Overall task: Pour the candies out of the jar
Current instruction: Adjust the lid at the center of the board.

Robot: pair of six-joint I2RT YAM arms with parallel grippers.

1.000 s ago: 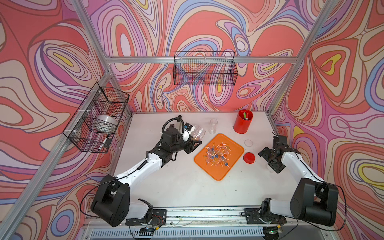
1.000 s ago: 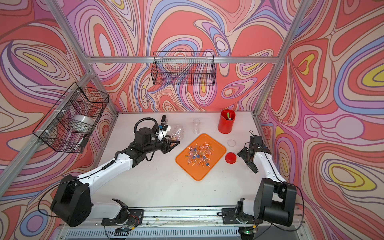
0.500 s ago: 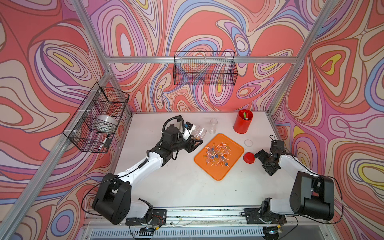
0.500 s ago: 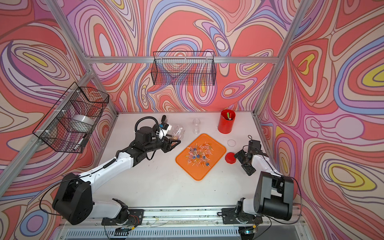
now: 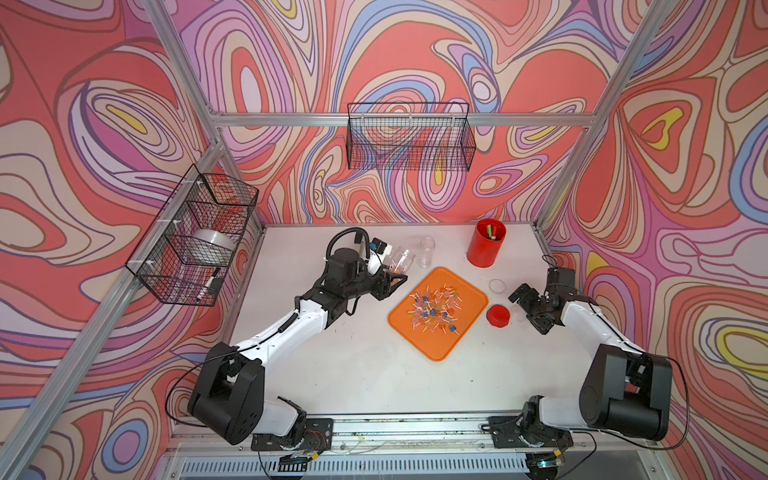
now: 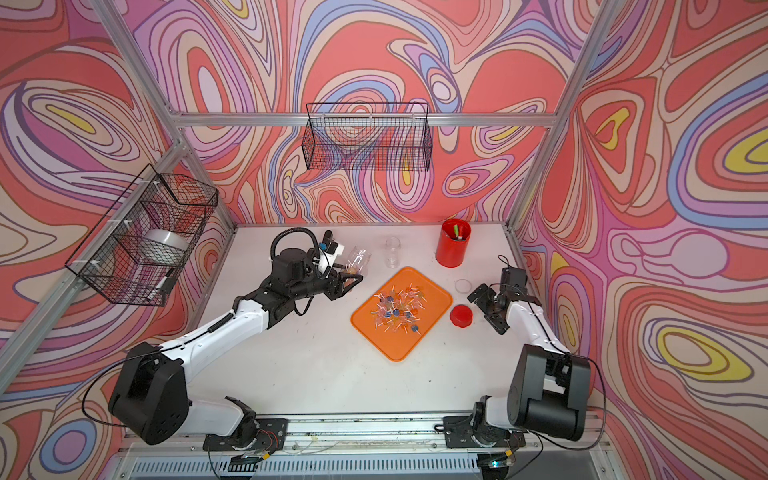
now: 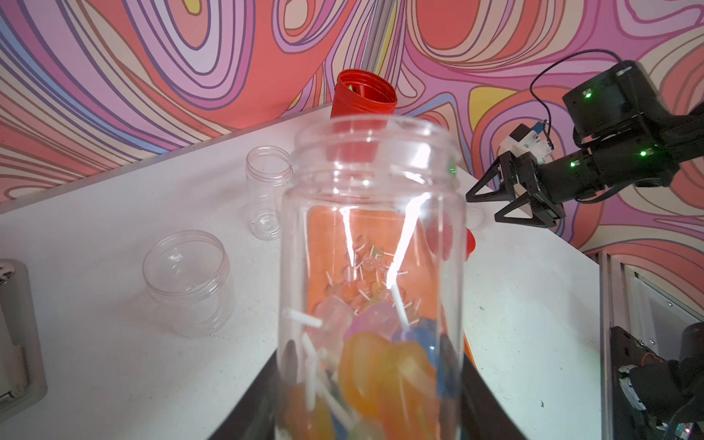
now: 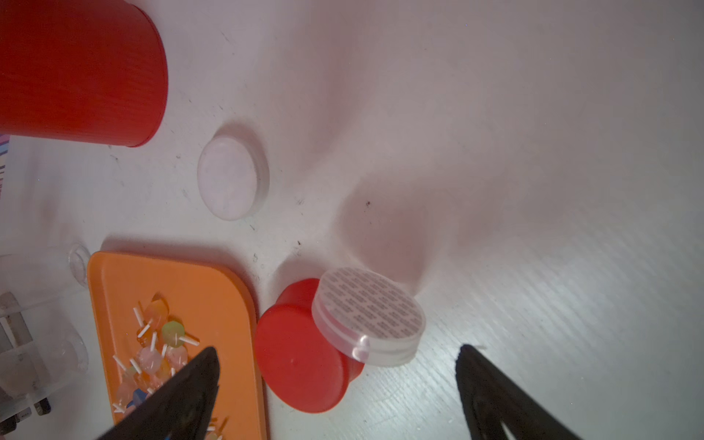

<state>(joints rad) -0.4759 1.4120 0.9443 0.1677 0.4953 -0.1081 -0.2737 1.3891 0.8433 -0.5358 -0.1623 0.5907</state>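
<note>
My left gripper (image 5: pixel 392 279) clamps the tilted clear jar (image 5: pixel 402 261) beside the orange tray (image 5: pixel 436 349) of candies (image 5: pixel 434 309), while my right gripper (image 5: pixel 528 311) gapes apart near a red lid (image 5: pixel 498 316).

The left gripper (image 6: pixel 350 280) clamps a tilted clear jar (image 6: pixel 360 258) near the orange tray (image 6: pixel 399 345) — candies (image 6: pixel 397 309) lie scattered on it — while the right gripper (image 6: pixel 484 311), jaws spread wide, sits just beside a red lid (image 6: pixel 461 316).
</note>
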